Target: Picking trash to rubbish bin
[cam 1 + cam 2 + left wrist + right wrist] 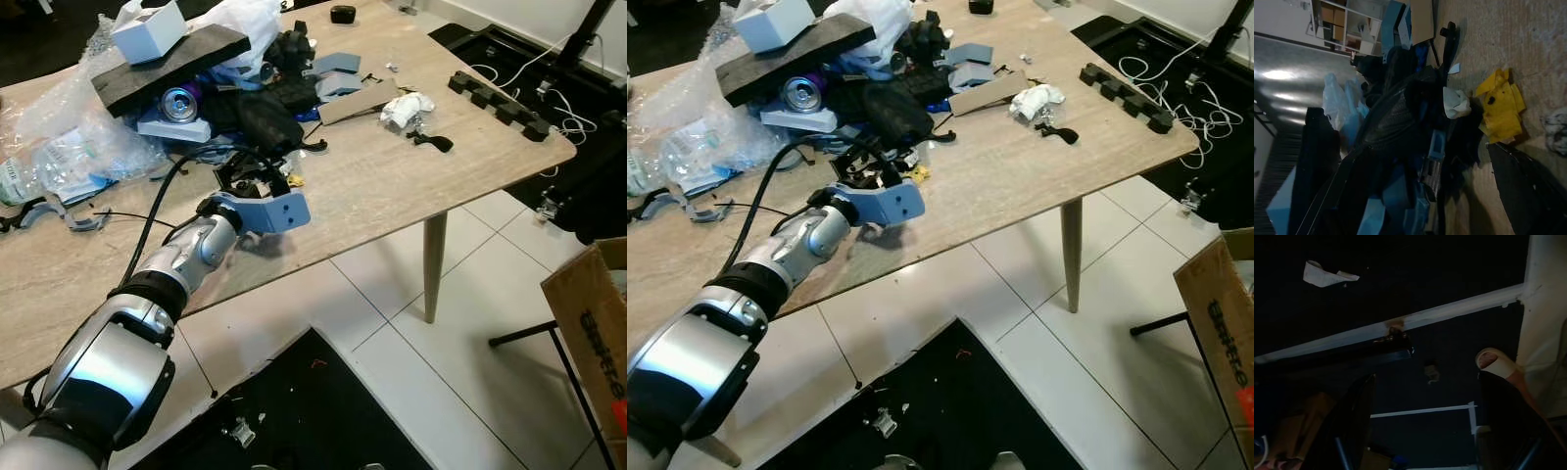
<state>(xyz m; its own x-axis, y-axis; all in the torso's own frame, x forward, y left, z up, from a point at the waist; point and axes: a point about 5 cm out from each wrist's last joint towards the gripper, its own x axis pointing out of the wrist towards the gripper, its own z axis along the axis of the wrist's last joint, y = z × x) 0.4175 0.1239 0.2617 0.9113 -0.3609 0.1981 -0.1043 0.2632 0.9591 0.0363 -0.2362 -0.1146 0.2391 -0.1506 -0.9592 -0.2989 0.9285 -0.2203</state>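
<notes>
Trash is heaped at the back left of the wooden table (392,186): a black mesh bundle (263,119), a drinks can (179,102), a dark foam board (167,64) with a white box (149,29) on it, and clear plastic wrap (59,147). My left gripper (260,174) reaches over the table's front edge to the foot of the black bundle. In the left wrist view its fingers (1528,196) stand open, with the bundle (1396,122) and a yellow scrap (1501,105) just ahead. My right gripper (1425,431) hangs open in the dark near the floor.
Crumpled white paper (404,108), a cardboard strip (358,101) and a row of black blocks (495,101) lie further right on the table. A cardboard box (593,323) stands on a black-legged stand at the right. A black mat (313,411) lies below, by the table leg (434,264).
</notes>
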